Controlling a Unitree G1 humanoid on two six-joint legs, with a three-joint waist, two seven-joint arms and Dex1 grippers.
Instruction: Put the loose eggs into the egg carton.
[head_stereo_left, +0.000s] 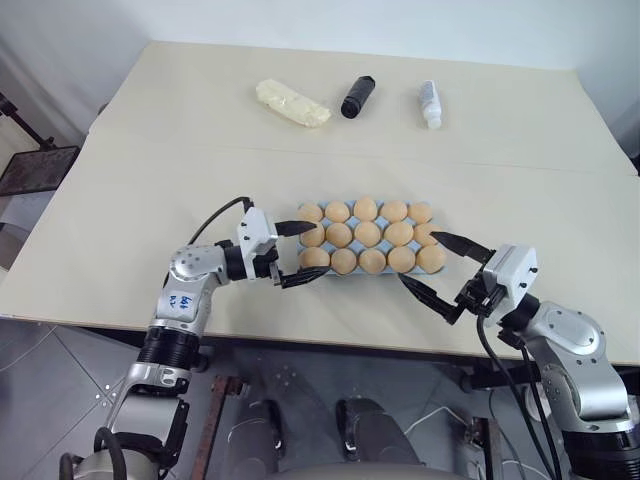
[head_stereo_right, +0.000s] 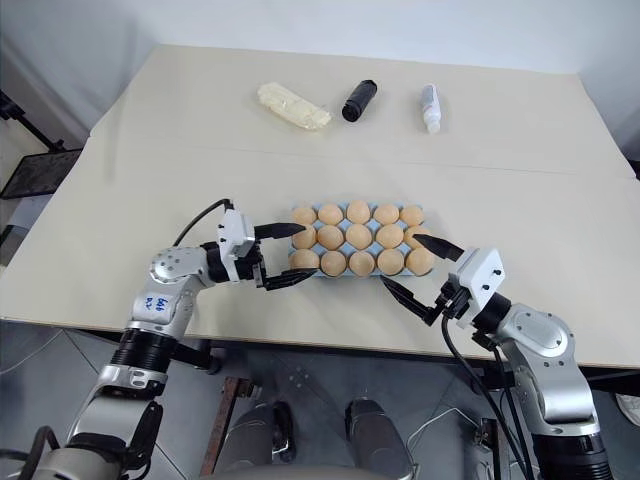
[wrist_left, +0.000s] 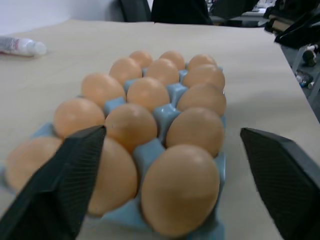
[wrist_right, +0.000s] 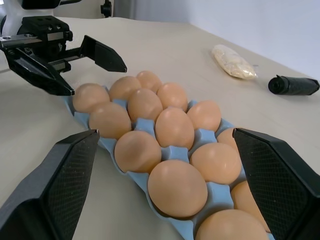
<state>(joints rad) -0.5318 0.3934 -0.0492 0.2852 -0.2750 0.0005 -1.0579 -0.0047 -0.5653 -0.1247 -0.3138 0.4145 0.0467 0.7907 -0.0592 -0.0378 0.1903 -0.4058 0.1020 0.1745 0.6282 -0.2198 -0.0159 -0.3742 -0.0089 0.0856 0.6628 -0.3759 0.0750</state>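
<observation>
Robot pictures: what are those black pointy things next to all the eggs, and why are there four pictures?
The black pointy things are the robot's fingers. It has two arms, each ending in a two-finger gripper. Two pictures look down from cameras in its head. The other two come from a small camera on each wrist, so the fingers look huge. On the table sits a blue egg carton with a brown egg in all fifteen cups. The left gripper and right gripper sit at its two ends, both open, holding nothing. Farther back lie a pale yellow lump, a black tube and a small white bottle.
</observation>
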